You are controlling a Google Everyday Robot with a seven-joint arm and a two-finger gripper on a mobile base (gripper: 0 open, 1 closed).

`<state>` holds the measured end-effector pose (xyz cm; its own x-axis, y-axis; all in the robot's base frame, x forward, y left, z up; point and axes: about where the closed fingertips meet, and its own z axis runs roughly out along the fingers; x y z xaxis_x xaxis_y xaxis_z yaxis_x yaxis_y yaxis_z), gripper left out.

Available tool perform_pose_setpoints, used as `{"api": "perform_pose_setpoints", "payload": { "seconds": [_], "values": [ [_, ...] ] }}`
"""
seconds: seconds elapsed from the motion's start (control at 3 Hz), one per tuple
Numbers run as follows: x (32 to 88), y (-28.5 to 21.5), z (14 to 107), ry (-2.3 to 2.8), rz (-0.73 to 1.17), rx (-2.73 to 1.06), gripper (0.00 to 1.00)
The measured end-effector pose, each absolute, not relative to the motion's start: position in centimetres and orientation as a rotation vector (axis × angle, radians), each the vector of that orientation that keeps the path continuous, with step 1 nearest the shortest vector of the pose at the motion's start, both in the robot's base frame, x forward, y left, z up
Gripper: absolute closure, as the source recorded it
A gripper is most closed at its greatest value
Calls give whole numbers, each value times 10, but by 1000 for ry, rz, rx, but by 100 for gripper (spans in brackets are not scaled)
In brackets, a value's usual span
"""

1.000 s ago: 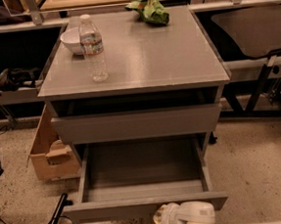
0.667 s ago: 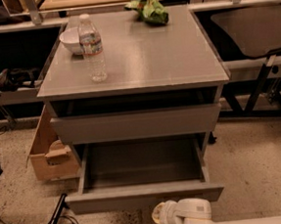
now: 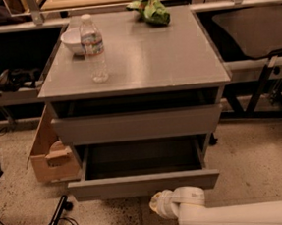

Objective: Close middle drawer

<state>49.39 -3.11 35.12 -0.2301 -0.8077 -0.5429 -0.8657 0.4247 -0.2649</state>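
Pincer [image 3: 159,204]: 1, near open front panel, opening cannot tell | middle drawer [image 3: 142,184]: 1, pulled out | bottle [image 3: 95,48]: 1 | bowl [image 3: 72,40]: 1

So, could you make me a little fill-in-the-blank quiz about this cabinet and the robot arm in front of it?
1. The middle drawer is not shut but ___.
2. On the cabinet top, the water bottle stands upright next to a white ___.
3. The gripper sits near the picture's bottom edge, close to the middle drawer's ___ panel.
4. The crumpled bag at the back of the top is ___.

Missing words: open; bowl; front; green.
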Motion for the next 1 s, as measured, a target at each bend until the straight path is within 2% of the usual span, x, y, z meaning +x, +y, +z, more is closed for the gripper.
{"api": "perform_pose_setpoints", "payload": {
  "seconds": [1.0],
  "values": [
    [595, -23, 357, 1993, 82, -1392, 100]
  ]
}}
